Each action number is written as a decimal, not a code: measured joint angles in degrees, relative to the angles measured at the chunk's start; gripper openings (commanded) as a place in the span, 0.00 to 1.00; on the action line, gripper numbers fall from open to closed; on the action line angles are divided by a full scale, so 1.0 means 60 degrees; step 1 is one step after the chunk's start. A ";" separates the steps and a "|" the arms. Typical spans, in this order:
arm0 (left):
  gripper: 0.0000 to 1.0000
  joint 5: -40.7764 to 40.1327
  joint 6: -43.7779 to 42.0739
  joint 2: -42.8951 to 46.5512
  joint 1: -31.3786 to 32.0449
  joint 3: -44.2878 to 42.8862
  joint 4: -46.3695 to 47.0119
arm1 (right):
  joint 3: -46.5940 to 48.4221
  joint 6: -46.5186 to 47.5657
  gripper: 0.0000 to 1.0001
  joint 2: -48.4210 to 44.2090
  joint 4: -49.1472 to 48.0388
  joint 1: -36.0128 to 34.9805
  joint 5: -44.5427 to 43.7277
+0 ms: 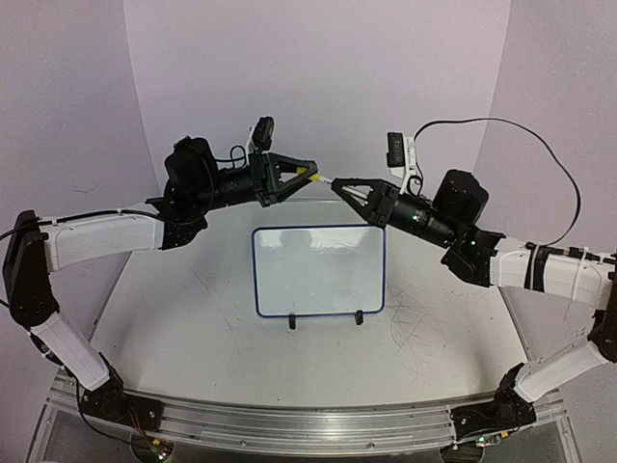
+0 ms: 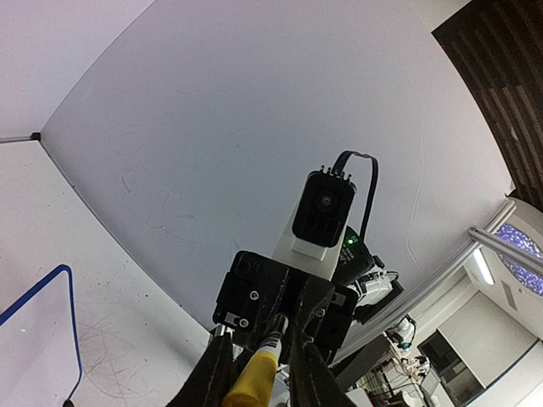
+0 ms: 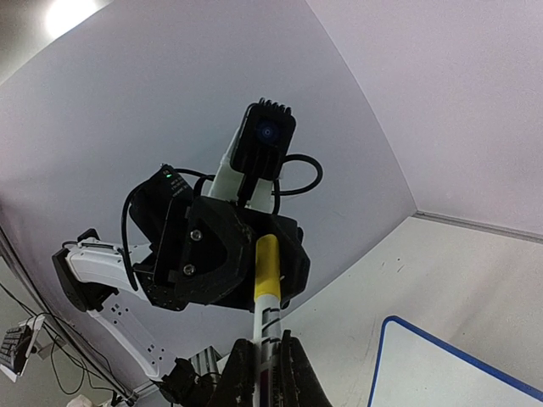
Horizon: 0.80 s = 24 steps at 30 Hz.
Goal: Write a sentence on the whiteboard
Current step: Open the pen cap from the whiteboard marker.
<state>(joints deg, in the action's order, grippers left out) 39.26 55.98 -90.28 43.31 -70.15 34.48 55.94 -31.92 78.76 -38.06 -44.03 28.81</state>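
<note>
Marker (image 1: 320, 177) spans pincer to pincer: left pincer (image 1: 310, 172) clamped on its yellow cap (image 2: 252, 381), right pincer (image 1: 339, 185) clamped on the barrel, whiteboard (image 1: 318, 275) below both

Whiteboard (image 3: 458, 381) only partly inside wrist views

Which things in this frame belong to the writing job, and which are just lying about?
Of the job:
- marker, gripped at its yellow cap end by the left gripper and at its white body by the right gripper
- whiteboard, no writing visible

Just there:
- scuffed table
- black cable behind the right arm
</note>
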 measured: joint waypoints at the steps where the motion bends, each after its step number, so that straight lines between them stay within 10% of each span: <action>1: 0.22 0.0007 -0.0009 0.0000 -0.0001 0.0000 0.0000 | 0.0000 0.0000 0.00 0.0000 0.0000 0.0000 0.0001; 24: 0.16 0.0197 -0.0001 -0.0004 -0.0004 -0.0004 0.0000 | 0.0031 0.0014 0.00 0.0000 0.0000 -0.0007 -0.0070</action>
<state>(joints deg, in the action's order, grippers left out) 40.45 55.97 -90.30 43.29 -70.17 34.48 56.13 -31.84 78.76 -38.06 -44.07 28.39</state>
